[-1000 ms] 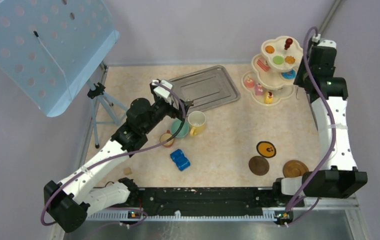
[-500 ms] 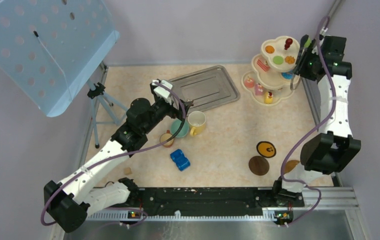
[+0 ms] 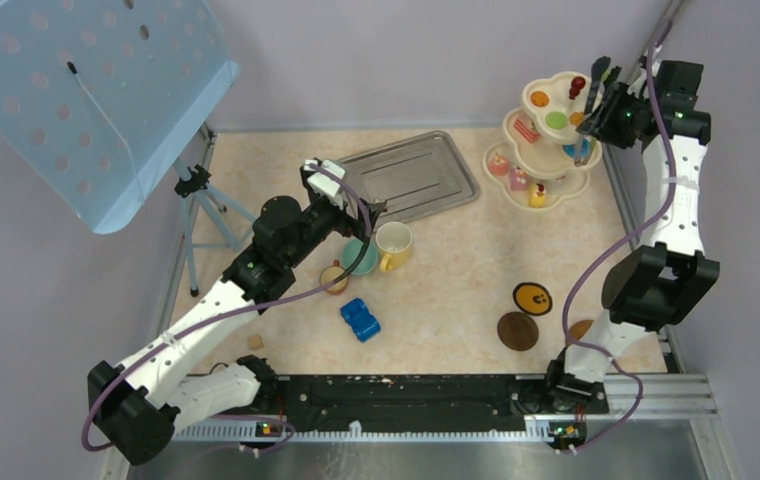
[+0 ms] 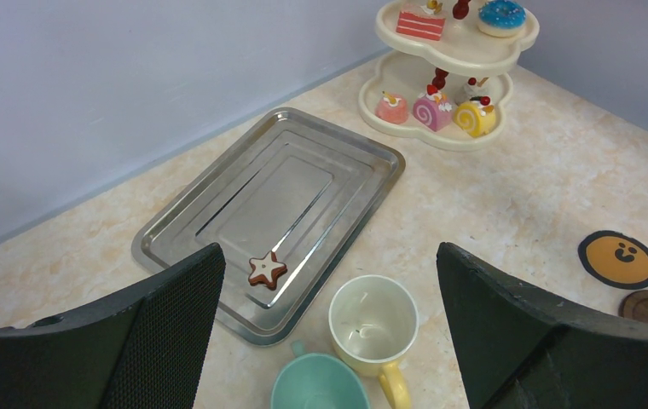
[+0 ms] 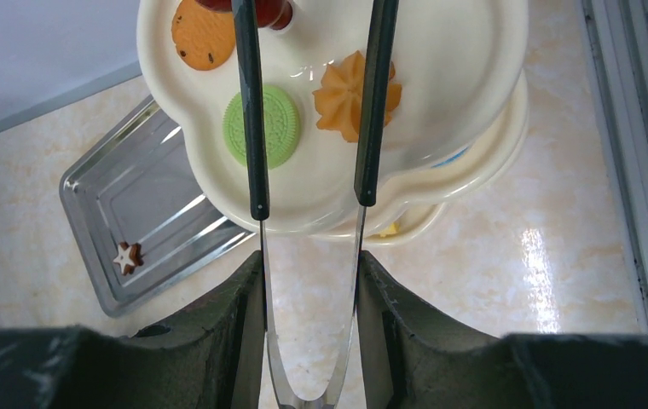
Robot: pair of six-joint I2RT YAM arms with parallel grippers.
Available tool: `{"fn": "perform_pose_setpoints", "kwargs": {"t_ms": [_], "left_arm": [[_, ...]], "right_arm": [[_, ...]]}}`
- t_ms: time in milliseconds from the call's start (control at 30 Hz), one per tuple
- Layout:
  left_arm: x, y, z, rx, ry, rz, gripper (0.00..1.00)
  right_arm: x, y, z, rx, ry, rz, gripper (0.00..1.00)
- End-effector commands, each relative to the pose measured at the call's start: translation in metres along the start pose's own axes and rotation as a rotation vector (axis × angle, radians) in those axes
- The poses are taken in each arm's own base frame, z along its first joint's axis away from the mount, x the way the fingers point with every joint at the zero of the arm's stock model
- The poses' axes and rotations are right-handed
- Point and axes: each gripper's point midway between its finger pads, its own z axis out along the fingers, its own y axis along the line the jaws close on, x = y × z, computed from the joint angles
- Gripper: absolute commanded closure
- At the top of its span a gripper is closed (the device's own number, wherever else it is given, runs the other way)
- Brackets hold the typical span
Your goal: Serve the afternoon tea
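- Tabletop (image 3: 456, 270) of marbled beige, pale walls (image 3: 376, 60) behind; blue perforated panel (image 3: 86, 90) at far left.
- Your left gripper (image 4: 329, 256) hangs spread above the teal cup (image 4: 316, 385) and mug (image 4: 373, 322), beside the tray (image 4: 278, 196).
- Your right gripper (image 5: 310, 260) pinches tongs (image 5: 255, 128), their arms apart over the stand (image 5: 474, 85)'s top tier.

Left arm (image 3: 206, 310) stretched forward and high, left pincer (image 4: 329, 341) fingers spread wide. Right arm (image 3: 681, 200) reared up with elbow high, right pincer (image 5: 310, 294) aimed down, clamped on tongs (image 5: 253, 128) that stick out ahead of it.
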Motion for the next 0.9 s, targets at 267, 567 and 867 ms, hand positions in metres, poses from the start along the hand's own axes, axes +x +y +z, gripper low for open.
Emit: {"fn": "perform_pose_setpoints", "kwargs": {"t_ms": [267, 567, 867], "left_arm": [[-0.020, -0.002, -0.003, 0.004, -0.058, 0.001, 0.01], [-0.021, -0.001, -0.003, 0.002, -0.060, 0.001, 0.01], [-0.020, -0.002, -0.003, 0.006, -0.058, -0.001, 0.01]], "right_arm": [[-0.017, 0.013, 0.002, -0.072, -0.040, -0.018, 0.93], [-0.014, 0.015, 0.003, -0.087, -0.027, -0.016, 0.78], [-0.013, 0.015, -0.003, -0.083, -0.032, -0.025, 0.64]]}}
